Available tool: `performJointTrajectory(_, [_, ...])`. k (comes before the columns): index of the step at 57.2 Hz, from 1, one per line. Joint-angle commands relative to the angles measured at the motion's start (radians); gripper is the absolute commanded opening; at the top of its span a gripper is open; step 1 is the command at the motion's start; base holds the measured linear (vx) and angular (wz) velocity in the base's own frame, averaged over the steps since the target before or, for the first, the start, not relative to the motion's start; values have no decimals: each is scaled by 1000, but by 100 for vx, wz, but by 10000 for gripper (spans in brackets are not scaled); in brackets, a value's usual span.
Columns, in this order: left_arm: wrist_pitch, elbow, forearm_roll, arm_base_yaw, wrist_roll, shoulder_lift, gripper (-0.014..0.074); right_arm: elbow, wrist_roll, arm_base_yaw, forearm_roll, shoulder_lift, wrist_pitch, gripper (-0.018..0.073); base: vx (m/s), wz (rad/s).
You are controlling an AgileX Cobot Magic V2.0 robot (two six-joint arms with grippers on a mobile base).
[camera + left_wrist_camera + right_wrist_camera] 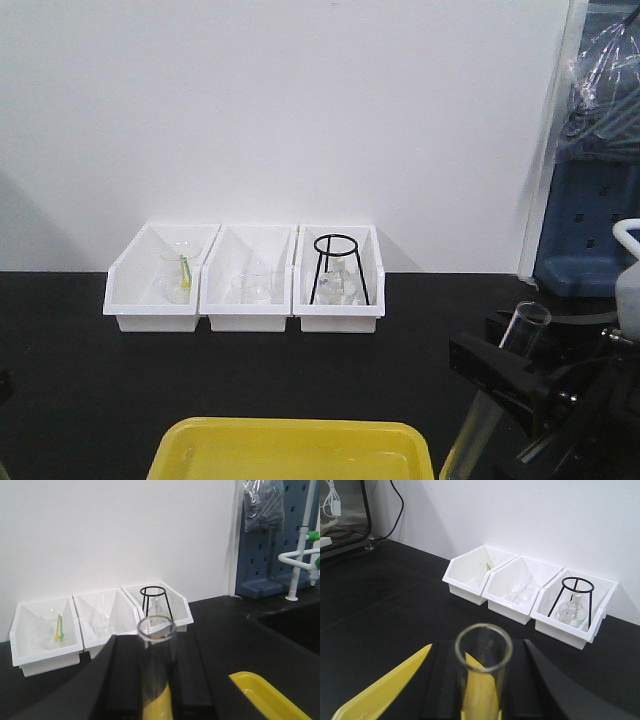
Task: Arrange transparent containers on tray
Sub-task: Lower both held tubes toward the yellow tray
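Yellow tray (290,428) sits at the near edge of the black table (80,380). Left gripper (157,672) clamps the left test tube (156,645) upright. Right gripper (482,680) likewise clamps the right test tube (483,655). Both flank the tray. Recommend tilting each flat, lowering inside the rim, releasing gently.

A: Wall (300,100)?
B: One. Plain white, shadowed at left.
A: Worktop (80,380)?
B: One. Black, matte.
A: Right side?
B: Blue pegboard (265,560); white tap (294,577) with green knob (312,535).
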Motion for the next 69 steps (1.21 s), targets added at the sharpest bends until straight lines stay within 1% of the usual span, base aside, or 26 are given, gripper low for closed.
performJointTrajectory(1, [-93,-38,-8,-6,-6,1,201,-31,-9,-2,-5,-10,-86,-8,7,3])
performJointTrajectory(63, [-91,-38,-8,-6,-6,8,201,-31,-9,-2,-5,-6,-89,-8,1,0])
performJointTrajectory(69, [-86,-38,-8,-6,-7,42,201,-31,25,-4,-5,24,-87,-8,0,0])
